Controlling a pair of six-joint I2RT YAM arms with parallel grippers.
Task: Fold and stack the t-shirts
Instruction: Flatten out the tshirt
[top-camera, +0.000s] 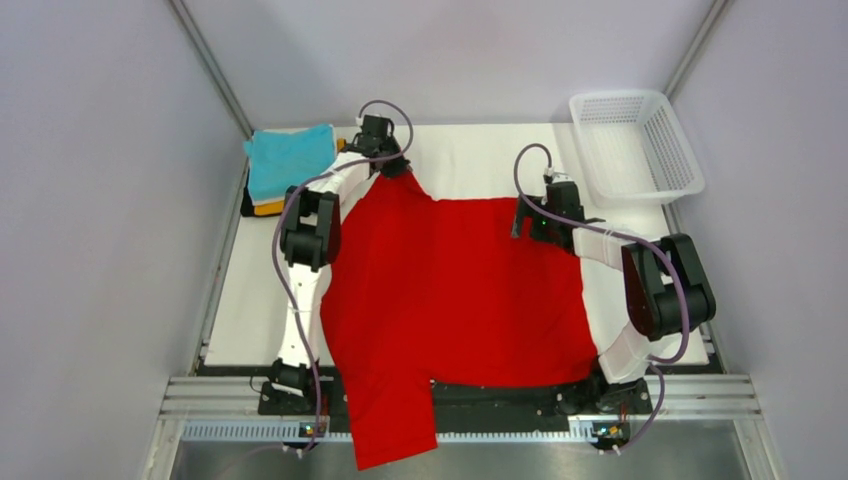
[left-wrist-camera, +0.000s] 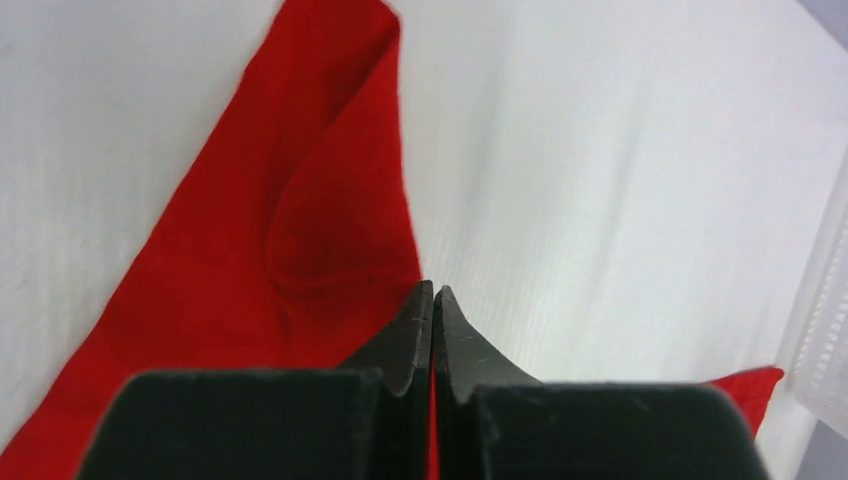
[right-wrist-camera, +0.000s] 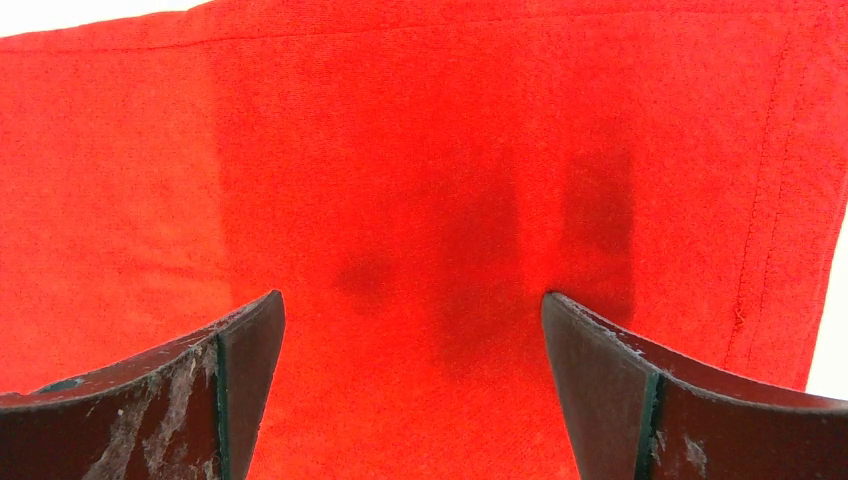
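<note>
A bright red t-shirt (top-camera: 460, 290) lies spread over the white table, one end hanging over the near edge. My left gripper (top-camera: 393, 165) is at the shirt's far left corner, shut on a pinch of red cloth; the left wrist view shows the jaws (left-wrist-camera: 433, 292) closed with red cloth (left-wrist-camera: 300, 230) between them. My right gripper (top-camera: 527, 222) is open, low over the shirt's far right part, with nothing between the fingers (right-wrist-camera: 412, 310) but flat red cloth (right-wrist-camera: 420, 150). A stack of folded shirts stands far left, turquoise (top-camera: 290, 160) on top, orange-yellow (top-camera: 266, 208) and black edges below.
A white mesh basket (top-camera: 635, 145) stands at the far right corner; its edge shows in the left wrist view (left-wrist-camera: 825, 330). Bare white table (top-camera: 480, 160) lies beyond the shirt. Grey walls close in both sides. The arm bases sit at the near edge.
</note>
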